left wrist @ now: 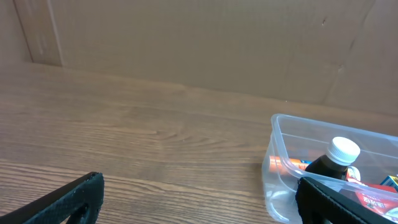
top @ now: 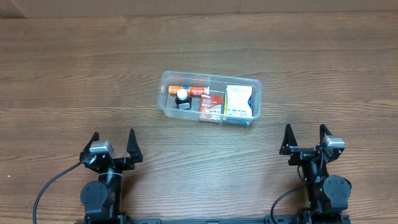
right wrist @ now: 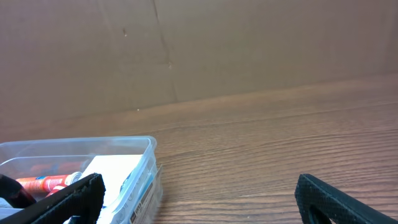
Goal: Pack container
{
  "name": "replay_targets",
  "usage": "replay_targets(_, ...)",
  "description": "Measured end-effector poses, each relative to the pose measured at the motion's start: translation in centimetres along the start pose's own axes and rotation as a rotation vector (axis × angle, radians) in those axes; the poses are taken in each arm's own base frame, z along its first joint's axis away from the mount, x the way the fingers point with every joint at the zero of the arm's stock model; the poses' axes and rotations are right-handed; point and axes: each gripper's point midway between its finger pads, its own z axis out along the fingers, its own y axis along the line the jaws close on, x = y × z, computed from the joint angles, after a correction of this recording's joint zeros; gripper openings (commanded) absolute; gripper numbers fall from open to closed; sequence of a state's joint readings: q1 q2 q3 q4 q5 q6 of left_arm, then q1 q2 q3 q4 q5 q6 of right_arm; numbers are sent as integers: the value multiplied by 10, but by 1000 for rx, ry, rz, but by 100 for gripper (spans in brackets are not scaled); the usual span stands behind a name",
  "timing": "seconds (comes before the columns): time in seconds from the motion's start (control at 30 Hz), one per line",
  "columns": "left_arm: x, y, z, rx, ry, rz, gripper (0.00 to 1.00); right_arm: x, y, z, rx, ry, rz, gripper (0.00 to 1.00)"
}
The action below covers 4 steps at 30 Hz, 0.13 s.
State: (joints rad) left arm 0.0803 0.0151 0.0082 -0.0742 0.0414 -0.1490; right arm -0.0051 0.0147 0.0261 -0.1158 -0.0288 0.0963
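The clear plastic container (top: 166,79) stands mid-table. Inside lie an orange tube (top: 193,91), a dark bottle with a white cap (top: 182,98), a red box (top: 210,107) and a white box (top: 239,101). My left gripper (top: 113,145) is open and empty at the near left, well short of the container. My right gripper (top: 306,137) is open and empty at the near right. The left wrist view shows the container's corner (left wrist: 277,162) and the bottle (left wrist: 336,160) past my open fingers (left wrist: 199,202). The right wrist view shows the container (right wrist: 146,163) with the white box (right wrist: 111,170) left of my open fingers (right wrist: 199,202).
Bare wooden tabletop (top: 74,74) surrounds the container on all sides. A brown cardboard wall (left wrist: 199,43) stands at the table's far edge. A black cable (top: 53,183) runs from the left gripper.
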Motion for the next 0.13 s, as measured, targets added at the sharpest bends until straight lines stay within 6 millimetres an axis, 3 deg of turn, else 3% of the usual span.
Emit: replay_targets(0.13, 0, 0, 0, 0, 0, 0, 100, 0, 0, 0, -1, 1, 0, 100)
